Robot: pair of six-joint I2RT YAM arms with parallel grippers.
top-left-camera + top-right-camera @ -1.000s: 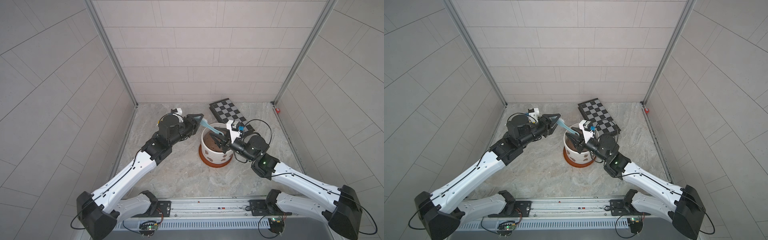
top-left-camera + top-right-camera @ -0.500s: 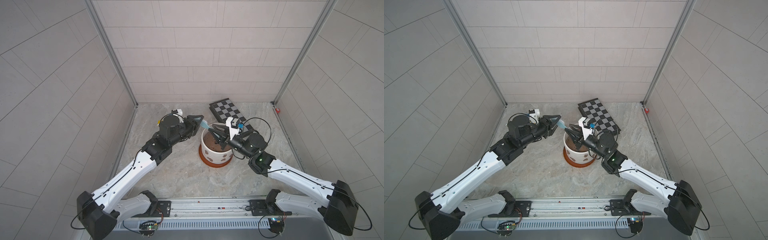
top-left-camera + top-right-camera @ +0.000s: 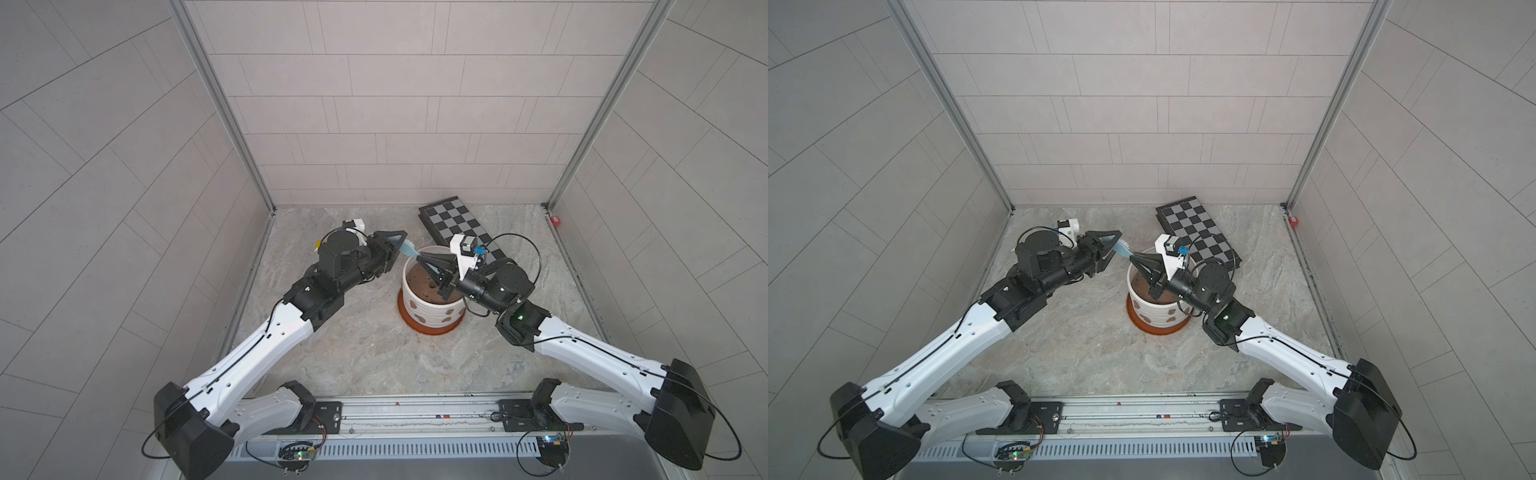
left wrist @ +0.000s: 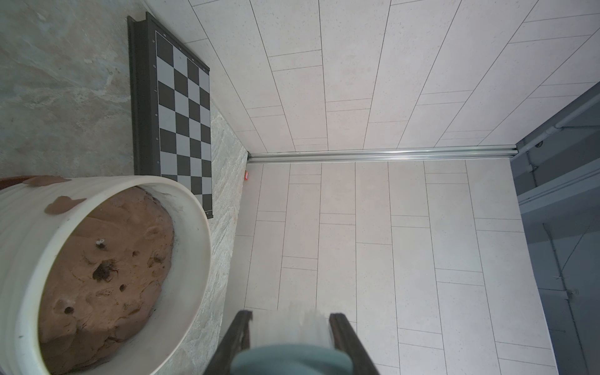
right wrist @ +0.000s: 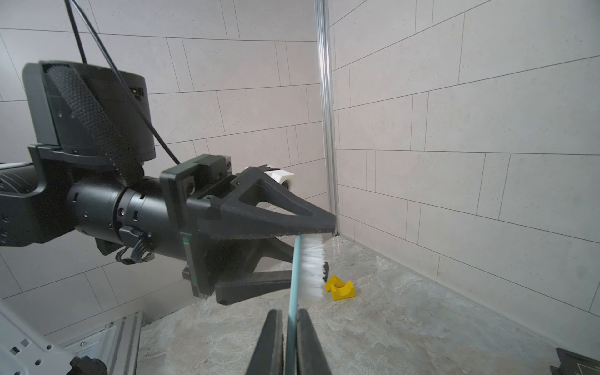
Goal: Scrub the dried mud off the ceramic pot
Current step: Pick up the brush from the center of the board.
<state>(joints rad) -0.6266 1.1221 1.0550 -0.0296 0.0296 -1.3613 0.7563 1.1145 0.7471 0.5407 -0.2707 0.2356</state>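
Right pincer (image 5: 292, 314) has closed on brush (image 5: 293, 276) (left pincer (image 5: 328, 248) grips its head) over marbled floor (image 5: 406, 321), tiled walls (image 5: 454, 130).

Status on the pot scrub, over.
Left gripper shut on the brush at the bristles, right gripper shut on its handle. Dried mud on the ceramic pot, outer wall, not yet scrubbed off. Chessboard beyond it, not in the way.

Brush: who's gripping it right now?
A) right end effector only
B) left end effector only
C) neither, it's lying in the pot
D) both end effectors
D. In the right wrist view the right end effector is shut on the blue handle of the brush, while the left end effector clamps the white bristle head between its fingertips.
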